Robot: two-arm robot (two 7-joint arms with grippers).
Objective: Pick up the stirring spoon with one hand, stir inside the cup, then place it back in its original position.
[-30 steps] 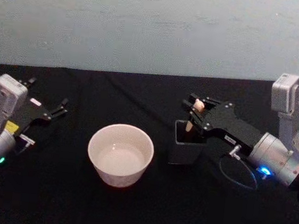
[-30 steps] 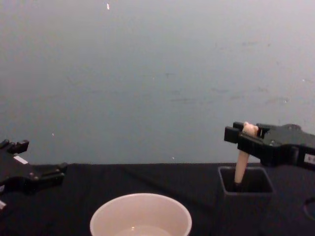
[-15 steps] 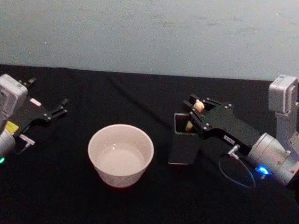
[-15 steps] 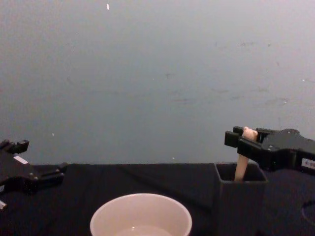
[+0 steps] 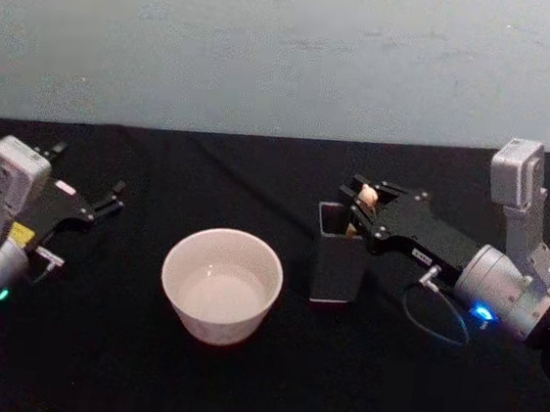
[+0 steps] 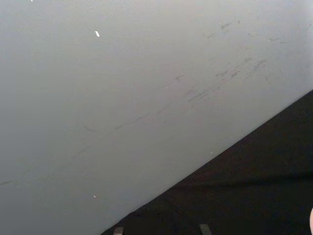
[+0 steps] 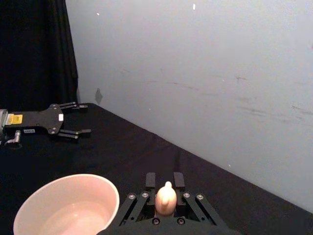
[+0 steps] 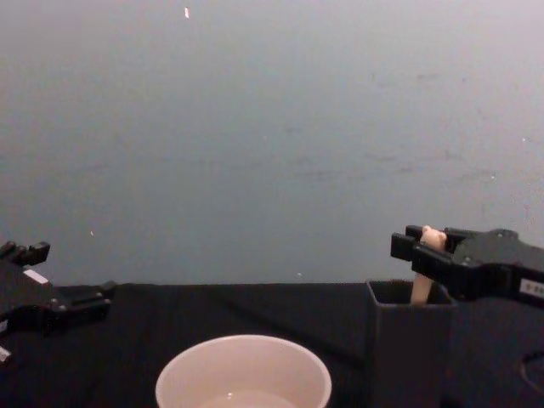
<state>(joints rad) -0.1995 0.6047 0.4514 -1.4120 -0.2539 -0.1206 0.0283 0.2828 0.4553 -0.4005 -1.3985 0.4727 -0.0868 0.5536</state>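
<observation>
Left gripper (image 5: 108, 198): flat black linkage fingers on a black plate bearing a small white label. Wrist housing is light grey and box-shaped, with a yellow sticker on its side, a green indicator light near the base and a short silver fitting projecting from the plate.

Right gripper (image 5: 359, 197): matching black linkage fingers with visible round screw heads at the pivots, and a small white marking on the black plate. Behind it sits a silver-grey cylindrical wrist with a blue indicator light, a thin looping cable, and an upright light grey rectangular module.
</observation>
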